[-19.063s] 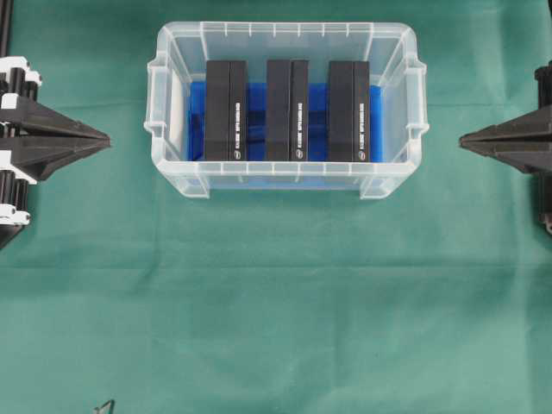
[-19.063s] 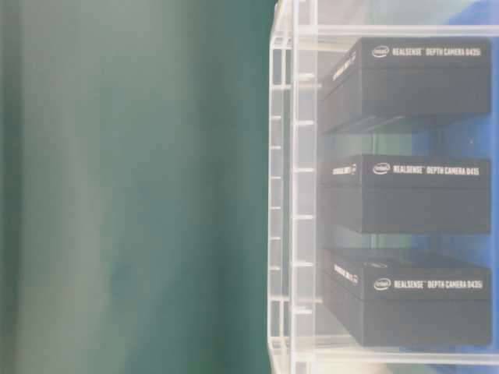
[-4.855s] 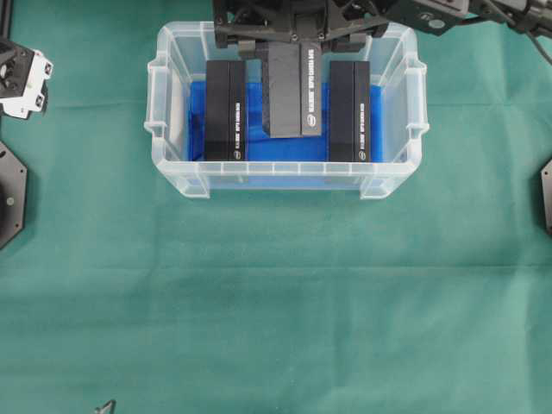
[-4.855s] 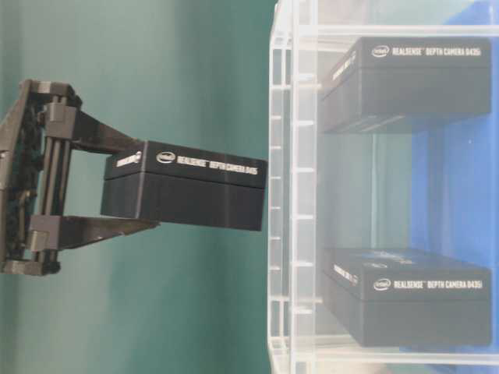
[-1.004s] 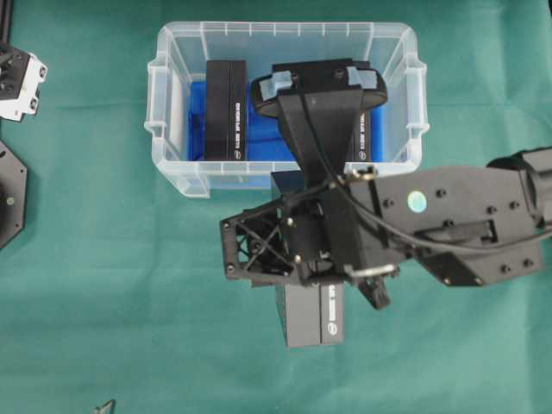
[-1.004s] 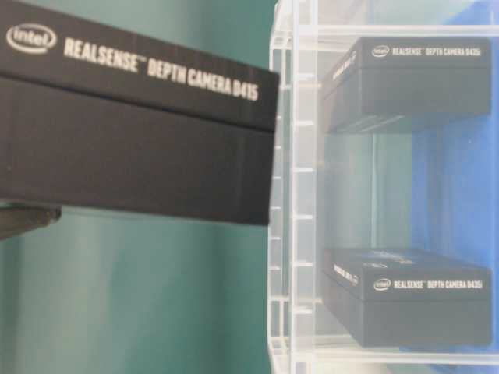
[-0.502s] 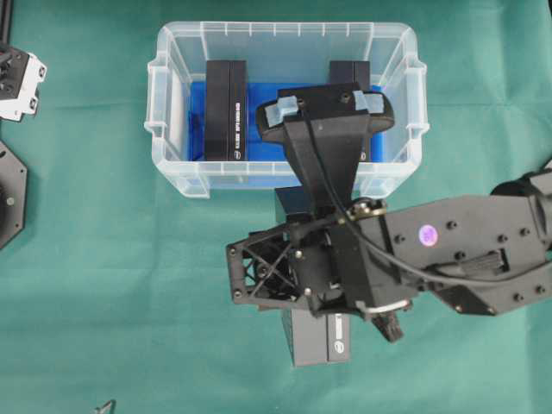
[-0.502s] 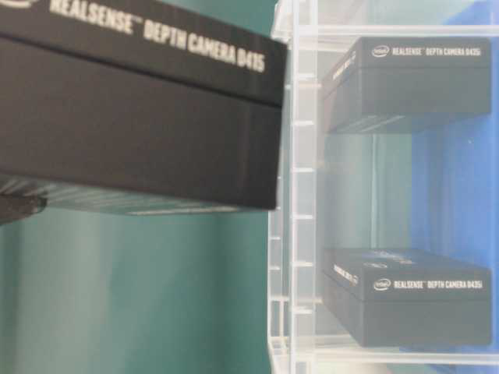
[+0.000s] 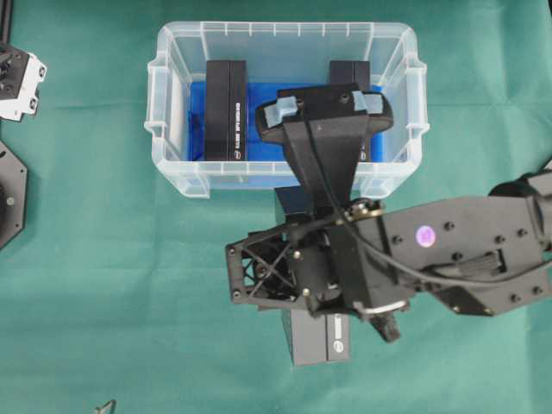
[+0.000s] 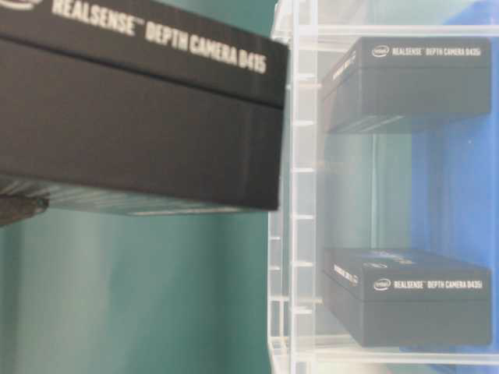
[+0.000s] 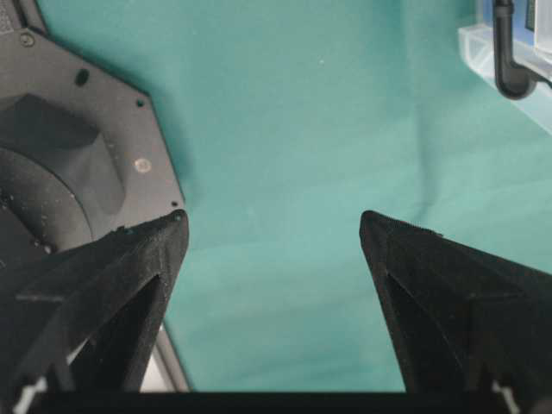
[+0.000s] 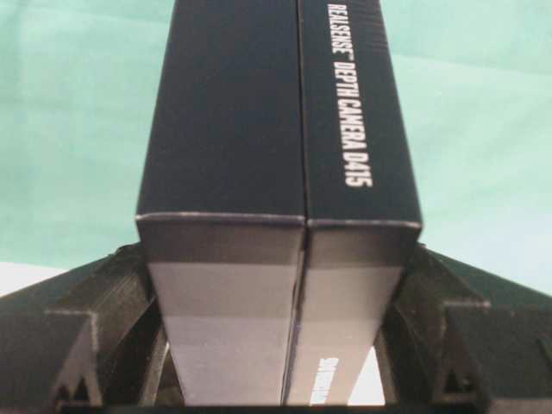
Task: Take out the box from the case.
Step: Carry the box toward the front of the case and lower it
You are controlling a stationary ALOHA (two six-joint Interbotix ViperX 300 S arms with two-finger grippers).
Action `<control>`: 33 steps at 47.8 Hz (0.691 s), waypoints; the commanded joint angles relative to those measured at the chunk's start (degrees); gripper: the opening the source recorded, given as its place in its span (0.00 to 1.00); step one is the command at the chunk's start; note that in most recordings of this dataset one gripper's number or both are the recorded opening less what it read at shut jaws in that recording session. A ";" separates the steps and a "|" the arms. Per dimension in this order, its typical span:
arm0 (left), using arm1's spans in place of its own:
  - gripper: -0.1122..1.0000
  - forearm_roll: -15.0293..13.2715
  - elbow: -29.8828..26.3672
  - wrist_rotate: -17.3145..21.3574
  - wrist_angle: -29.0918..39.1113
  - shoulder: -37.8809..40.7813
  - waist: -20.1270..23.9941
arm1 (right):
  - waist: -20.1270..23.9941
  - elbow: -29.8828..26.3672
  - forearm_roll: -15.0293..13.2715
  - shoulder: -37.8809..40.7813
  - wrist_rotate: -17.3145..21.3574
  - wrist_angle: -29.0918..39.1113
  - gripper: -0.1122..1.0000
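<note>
RealSense D415 box (image 9: 316, 338) lying lengthwise toward the case (image 9: 285, 177), being clamped by right gripper (image 12: 278, 345), left gripper (image 11: 272, 233) gaping empty, nothing shifting since half a second earlier.

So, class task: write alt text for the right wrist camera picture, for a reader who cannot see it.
A long black box printed "RealSense Depth Camera D415" fills the centre, held between the two black fingers of the right gripper. Behind it lies green cloth.
</note>
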 commanded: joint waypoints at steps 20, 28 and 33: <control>0.87 -0.09 -0.62 -0.09 0.09 -0.35 -0.70 | 0.26 -0.18 0.44 2.20 0.09 -0.18 0.69; 0.87 -0.09 -0.62 -0.18 0.09 -0.35 -0.70 | 0.53 2.81 0.97 2.46 0.18 -2.46 0.69; 0.87 -0.09 -0.62 -0.26 0.09 -0.35 -0.70 | 0.70 5.36 1.14 2.46 0.18 -6.15 0.69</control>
